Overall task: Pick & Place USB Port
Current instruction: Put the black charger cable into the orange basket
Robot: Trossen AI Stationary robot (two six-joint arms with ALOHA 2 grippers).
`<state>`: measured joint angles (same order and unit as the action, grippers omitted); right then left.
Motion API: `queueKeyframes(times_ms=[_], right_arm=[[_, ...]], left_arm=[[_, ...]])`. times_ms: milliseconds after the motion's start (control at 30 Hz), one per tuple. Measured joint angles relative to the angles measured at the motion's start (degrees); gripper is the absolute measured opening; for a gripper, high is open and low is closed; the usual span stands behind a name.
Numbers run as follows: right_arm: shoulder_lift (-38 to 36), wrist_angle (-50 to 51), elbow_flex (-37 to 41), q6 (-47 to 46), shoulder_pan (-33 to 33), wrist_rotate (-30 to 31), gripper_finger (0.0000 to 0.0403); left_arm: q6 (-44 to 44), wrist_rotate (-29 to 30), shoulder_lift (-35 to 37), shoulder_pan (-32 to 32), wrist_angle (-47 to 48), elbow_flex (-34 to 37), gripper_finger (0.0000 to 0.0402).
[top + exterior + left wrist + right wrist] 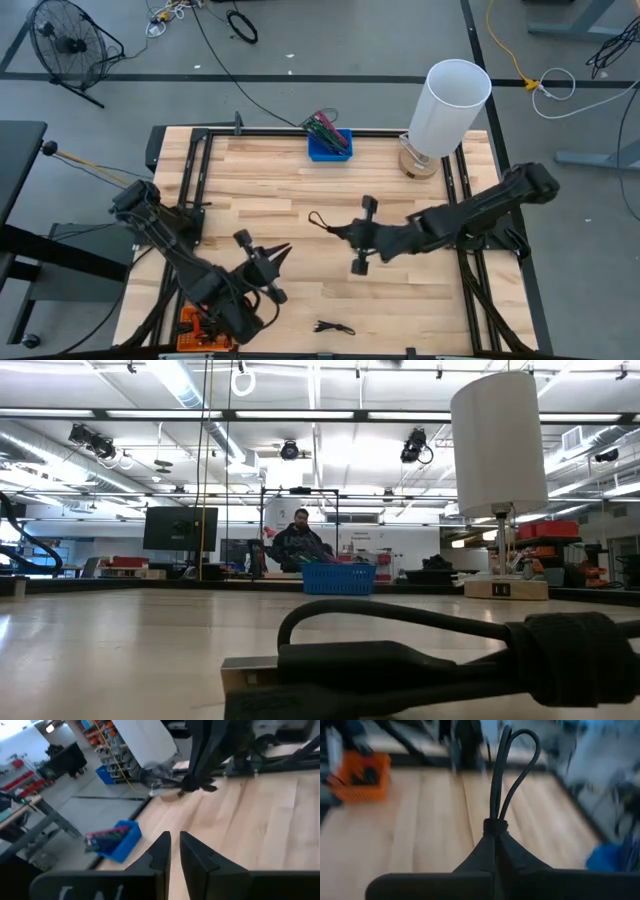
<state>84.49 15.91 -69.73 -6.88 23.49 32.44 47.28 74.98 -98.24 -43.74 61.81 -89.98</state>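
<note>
Stage: pick done, your right gripper (495, 837) clamped on cable (506, 765) | Left gripper (172, 851) slightly parted, empty | Next: left gripper takes it.

Grey floor with a black fan (65, 45) and loose cables; ceiling strip lights (190, 385) glow overhead.

Cable (470, 655) cut off at low view's edge
</note>
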Motion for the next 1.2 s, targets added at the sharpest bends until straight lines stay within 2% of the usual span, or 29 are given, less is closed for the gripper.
queueKeyframes(times_ms=[300,433,633,700,867,1100,1200], right_arm=[[-5.6,-10.8,0.0,15.0,2.7,1.0,0.0],[-6.2,-12.3,0.0,19.5,2.9,3.2,0.0],[-7.9,-13.3,0.0,22.7,3.1,6.7,0.0],[-9.1,-13.2,0.0,23.1,3.7,7.9,0.0],[-11.3,-13.7,0.0,25.1,5.1,8.1,0.0],[-11.0,-16.6,0.0,27.3,5.3,7.8,0.0],[-11.0,-16.9,0.0,27.5,5.2,7.6,0.0]], left_arm=[[-19.8,-2.6,0.5,6.8,-2.7,-9.3,0.0046],[-30.7,-9.3,0.5,10.1,-8.5,-11.7,0.0046],[-50.2,-22.0,4.0,14.8,-24.2,-13.6,0.0046],[-51.8,-26.7,6.6,17.0,-27.5,-13.7,0.0046],[-52.5,-44.2,10.6,22.8,-29.1,-13.7,0.0046],[-50.7,-55.9,10.2,28.9,-30.3,-13.6,0.0046],[-51.2,-58.5,9.9,29.2,-30.3,-13.5,0.0046]])
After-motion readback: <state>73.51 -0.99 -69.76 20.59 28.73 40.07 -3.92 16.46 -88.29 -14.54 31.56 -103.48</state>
